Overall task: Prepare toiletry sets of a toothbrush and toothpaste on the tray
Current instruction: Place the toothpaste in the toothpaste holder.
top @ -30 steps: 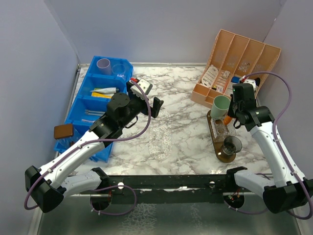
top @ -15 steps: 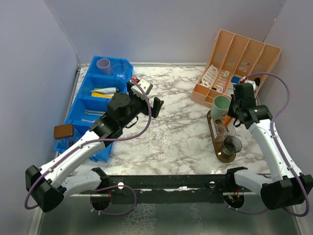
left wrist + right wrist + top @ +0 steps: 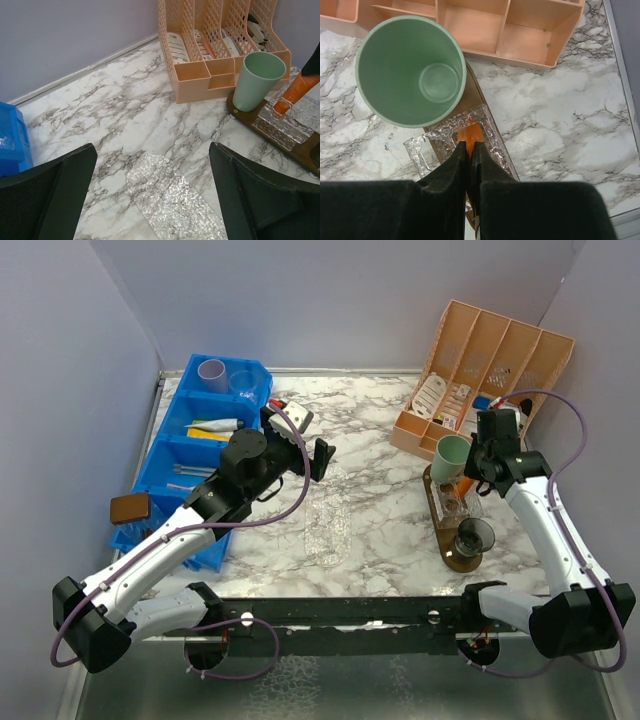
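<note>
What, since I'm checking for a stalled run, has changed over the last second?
Only the right arm moved: its rear links near the base leaned slightly toward the far side. Nothing was grasped or released. The right end effector stays shut on the orange tube above the tray, beside the mint green cup. The left end effector stays open and unmoved.

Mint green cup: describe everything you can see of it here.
The mint green cup is plain, opaque and plastic-looking, tapering from a wide rim to a narrower base. It stands upright and empty on the far end of the brown tray, close in front of the peach organizer. The orange tube gripped by the right end effector hangs just beside it, not touching.
</note>
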### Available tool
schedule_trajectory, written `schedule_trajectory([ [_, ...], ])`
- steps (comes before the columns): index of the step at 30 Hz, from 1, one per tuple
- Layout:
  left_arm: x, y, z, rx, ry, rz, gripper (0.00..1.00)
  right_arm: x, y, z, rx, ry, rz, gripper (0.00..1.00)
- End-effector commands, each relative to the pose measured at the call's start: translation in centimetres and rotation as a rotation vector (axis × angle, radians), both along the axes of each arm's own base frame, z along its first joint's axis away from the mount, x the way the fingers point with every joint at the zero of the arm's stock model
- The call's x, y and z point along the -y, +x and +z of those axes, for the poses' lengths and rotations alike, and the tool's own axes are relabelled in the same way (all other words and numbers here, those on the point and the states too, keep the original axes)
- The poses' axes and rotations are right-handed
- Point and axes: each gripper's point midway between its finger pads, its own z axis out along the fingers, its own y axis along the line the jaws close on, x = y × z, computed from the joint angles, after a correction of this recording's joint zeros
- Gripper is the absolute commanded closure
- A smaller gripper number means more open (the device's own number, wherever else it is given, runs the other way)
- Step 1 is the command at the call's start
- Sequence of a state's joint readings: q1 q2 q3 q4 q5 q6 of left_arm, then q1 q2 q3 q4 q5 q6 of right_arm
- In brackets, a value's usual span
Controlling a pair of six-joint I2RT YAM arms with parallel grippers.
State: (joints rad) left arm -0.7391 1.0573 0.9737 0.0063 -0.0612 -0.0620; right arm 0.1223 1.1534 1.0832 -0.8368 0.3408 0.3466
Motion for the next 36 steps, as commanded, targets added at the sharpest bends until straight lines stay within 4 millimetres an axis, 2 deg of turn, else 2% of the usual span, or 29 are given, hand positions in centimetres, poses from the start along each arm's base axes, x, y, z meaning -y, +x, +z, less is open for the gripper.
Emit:
schedule_trajectory([
  [1,0.5,-0.2,1.5,0.013,-0.033,-0.025,0.01,-0.3,1.2,0.0,0.038,0.032,0.005,0.99],
  [18,0.7,-0.3,1.5,0.01,-0.037,-0.035,0.01,0.2,1.5,-1.7,0.012,0.008,-0.015,0.99],
  [36,0.7,-0.3,1.4,0.007,-0.037,-0.038,0.01,0.5,1.2,-1.6,0.038,-0.002,-0.026,0.89],
])
